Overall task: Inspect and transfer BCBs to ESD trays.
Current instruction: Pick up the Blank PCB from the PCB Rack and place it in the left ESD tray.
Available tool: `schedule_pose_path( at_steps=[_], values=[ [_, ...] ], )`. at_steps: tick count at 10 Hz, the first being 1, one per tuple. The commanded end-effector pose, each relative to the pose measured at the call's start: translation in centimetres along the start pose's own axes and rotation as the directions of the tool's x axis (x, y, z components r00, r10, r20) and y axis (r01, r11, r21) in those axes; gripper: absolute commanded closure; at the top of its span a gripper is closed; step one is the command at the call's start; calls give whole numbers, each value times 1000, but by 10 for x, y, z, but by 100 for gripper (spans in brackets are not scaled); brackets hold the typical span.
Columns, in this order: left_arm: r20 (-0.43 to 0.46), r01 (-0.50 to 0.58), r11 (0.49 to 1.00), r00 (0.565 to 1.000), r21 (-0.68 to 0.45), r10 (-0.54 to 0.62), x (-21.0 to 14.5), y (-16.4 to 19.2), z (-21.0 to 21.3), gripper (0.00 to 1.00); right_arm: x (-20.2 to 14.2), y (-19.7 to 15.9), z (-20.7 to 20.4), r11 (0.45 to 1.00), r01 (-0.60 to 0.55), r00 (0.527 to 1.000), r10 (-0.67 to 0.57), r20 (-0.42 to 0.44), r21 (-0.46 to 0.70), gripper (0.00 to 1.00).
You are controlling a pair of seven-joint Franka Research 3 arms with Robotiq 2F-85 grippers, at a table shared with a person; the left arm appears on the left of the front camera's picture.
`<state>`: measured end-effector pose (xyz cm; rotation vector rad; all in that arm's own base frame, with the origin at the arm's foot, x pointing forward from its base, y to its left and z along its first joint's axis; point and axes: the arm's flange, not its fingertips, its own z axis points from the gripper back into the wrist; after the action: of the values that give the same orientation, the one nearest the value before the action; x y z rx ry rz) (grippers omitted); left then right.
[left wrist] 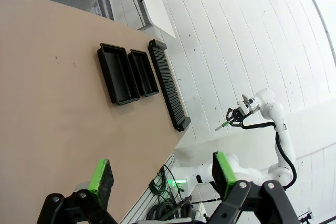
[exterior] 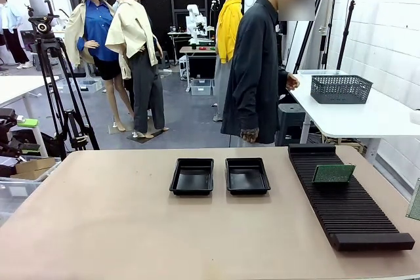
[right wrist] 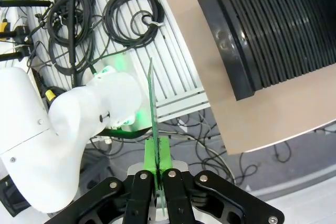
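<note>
Two black ESD trays (exterior: 191, 176) (exterior: 247, 175) lie side by side at the middle of the tan table, with nothing in them. One green BCB (exterior: 333, 174) stands in the long black ribbed rack (exterior: 348, 204) on the right. In the right wrist view my right gripper (right wrist: 156, 156) is shut on another BCB (right wrist: 151, 98), seen edge-on, held out past the table's right edge; a corner of that board (exterior: 414, 200) shows in the front view. My left gripper (left wrist: 163, 174) hangs open off the table's left edge with nothing between its green pads (left wrist: 102, 176), looking nearly level across the table toward the trays (left wrist: 118, 73).
A person (exterior: 256, 70) in a dark coat stands at the far side, turned toward a white side table holding a dark mesh basket (exterior: 341, 88). Below my right gripper are the rack's end (right wrist: 273, 30), the table's edge, coiled cables (right wrist: 131, 17) and a white robot base (right wrist: 63, 129).
</note>
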<state>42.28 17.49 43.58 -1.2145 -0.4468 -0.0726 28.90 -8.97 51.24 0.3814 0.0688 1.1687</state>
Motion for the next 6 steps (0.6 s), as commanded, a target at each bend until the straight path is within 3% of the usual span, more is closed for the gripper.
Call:
schedule_pose_path(
  at_steps=[1,2,4,6],
  values=[
    [3,-7,1000,1000,-11,7,0,-2,2,0,0,0,-1,1000,10,1000,-10,-1,5,100],
    [3,-7,1000,1000,-11,7,0,-2,2,0,0,0,0,1000,0,1000,0,0,0,100],
    [3,-7,1000,1000,-11,7,0,-2,2,0,30,-6,5,998,56,988,-56,143,6,100],
    [3,-7,1000,1000,-11,7,0,-2,2,0,53,-1,4,993,115,985,-111,131,-27,100]
  ],
)
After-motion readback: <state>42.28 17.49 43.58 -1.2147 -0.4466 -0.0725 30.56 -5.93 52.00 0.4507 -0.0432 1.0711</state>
